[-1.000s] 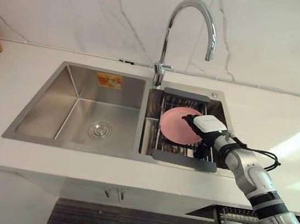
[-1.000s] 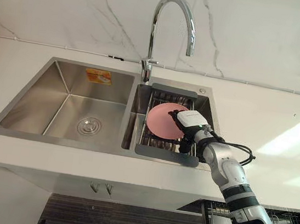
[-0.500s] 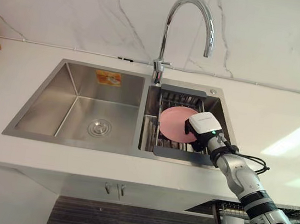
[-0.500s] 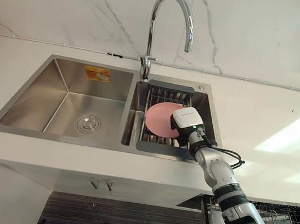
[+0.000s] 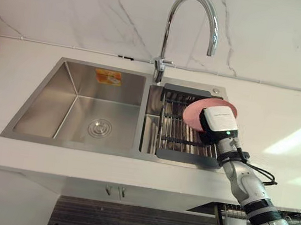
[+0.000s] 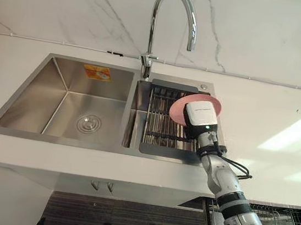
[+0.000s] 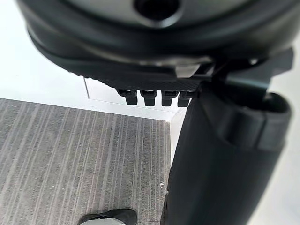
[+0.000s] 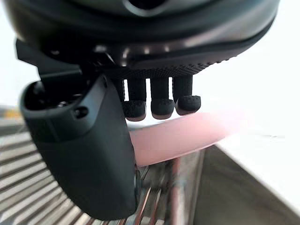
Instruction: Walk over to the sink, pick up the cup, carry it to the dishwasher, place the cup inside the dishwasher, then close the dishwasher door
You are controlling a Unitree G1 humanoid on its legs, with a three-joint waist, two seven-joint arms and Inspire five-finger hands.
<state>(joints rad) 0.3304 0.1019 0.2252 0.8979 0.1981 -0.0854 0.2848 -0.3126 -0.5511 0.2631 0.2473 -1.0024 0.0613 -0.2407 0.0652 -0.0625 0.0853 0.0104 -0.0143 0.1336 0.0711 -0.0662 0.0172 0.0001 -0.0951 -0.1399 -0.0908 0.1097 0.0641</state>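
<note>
Left eye view: my right hand (image 5: 218, 121) holds a pink plate (image 5: 195, 112), not a cup, lifted clear above the rack (image 5: 178, 134) in the right basin of the sink (image 5: 40, 103). The plate hangs over the basin's right edge, tilted, with the tap (image 5: 164, 42) near behind it. Right eye view: same layout. The plate (image 6: 177, 110) juts left from the hand (image 6: 200, 114), and the counter (image 6: 260, 121) lies just beside it. A wire basket (image 6: 292, 220) shows below the counter edge at my right, probably the dishwasher. Left wrist view: my left hand (image 7: 154, 82) hangs over the floor (image 7: 70, 159) with fingers relaxed and nothing in them. A person's shoe (image 7: 110, 217) is beneath it. Right wrist view: the thumb (image 8: 84, 159) and fingers (image 8: 161, 107) are curled onto the plate (image 8: 187, 136), pinching it near one edge, with rack bars below. Risks, as I judge them: the pinch sits at the rim, so the plate's weight levers against it. A quick swing or a walking step could twist the plate out, and it would drop onto the rack or the counter. The free edge could also clip the tap if I lift higher before turning. Carried low, the plate could knock the counter edge on the way to the basket. With a person close by, a wide turn is unwise.
</note>
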